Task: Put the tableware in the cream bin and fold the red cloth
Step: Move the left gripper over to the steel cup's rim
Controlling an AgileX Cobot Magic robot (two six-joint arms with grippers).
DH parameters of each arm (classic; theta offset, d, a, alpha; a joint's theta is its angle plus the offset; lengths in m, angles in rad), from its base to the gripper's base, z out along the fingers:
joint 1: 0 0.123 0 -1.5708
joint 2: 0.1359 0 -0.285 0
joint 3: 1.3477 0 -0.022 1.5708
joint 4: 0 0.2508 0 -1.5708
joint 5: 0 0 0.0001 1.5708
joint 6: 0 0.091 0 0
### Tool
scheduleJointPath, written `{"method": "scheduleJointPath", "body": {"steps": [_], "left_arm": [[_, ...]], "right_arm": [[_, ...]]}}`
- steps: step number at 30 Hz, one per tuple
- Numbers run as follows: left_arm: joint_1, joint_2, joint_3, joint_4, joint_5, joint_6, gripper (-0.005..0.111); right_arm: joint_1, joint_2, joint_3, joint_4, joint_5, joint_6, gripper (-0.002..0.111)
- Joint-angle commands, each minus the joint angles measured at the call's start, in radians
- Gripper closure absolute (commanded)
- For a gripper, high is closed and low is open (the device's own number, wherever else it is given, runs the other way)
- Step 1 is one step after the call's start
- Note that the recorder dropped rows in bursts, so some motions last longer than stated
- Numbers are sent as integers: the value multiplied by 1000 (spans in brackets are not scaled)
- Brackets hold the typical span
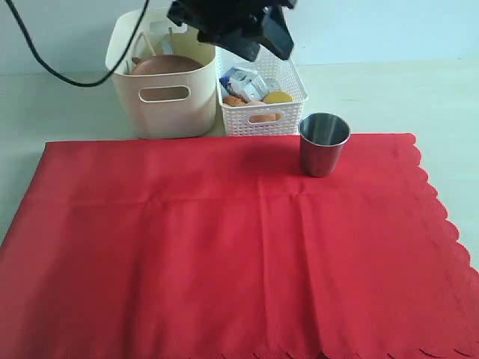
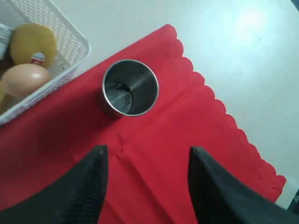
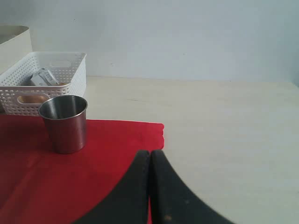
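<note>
1. The steel cup stands upright and empty on the red cloth, close to the cloth's far right corner, just inside its far edge.
2. The red cloth lies spread flat and unfolded, with its scalloped edge running down its right side.
3. The left gripper hangs above the cloth with its jaws spread wide and nothing between them. The cup sits beyond the fingertips, clear of both.
4. The right gripper is held well up, pointing nearly level, with its two fingers pressed together and nothing in them.
5. The cream bin stands just past the cloth's far edge, towards the left. The round brown plate shows inside it.
6. The white lattice basket sits just past the cloth's far edge too, with its near wall touching or almost touching that edge. An egg and a yellow round item lie in it.
7. The pale table extends beyond the cloth's right and far sides.
</note>
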Motion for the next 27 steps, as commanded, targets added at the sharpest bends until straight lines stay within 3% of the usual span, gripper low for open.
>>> {"method": "scheduleJointPath", "body": {"steps": [1, 7, 13, 27], "left_arm": [[-63, 54, 3, 21, -64, -42, 50], [-120, 122, 1, 67, -106, -109, 50], [-141, 198, 1, 243, -182, -314, 50], [-141, 378, -103, 250, -352, -582, 50]], "right_arm": [[-5, -7, 5, 0, -13, -2, 108], [-5, -7, 5, 0, -13, -2, 108], [-5, -7, 5, 0, -13, -2, 108], [-5, -7, 5, 0, -13, -2, 108]]}}
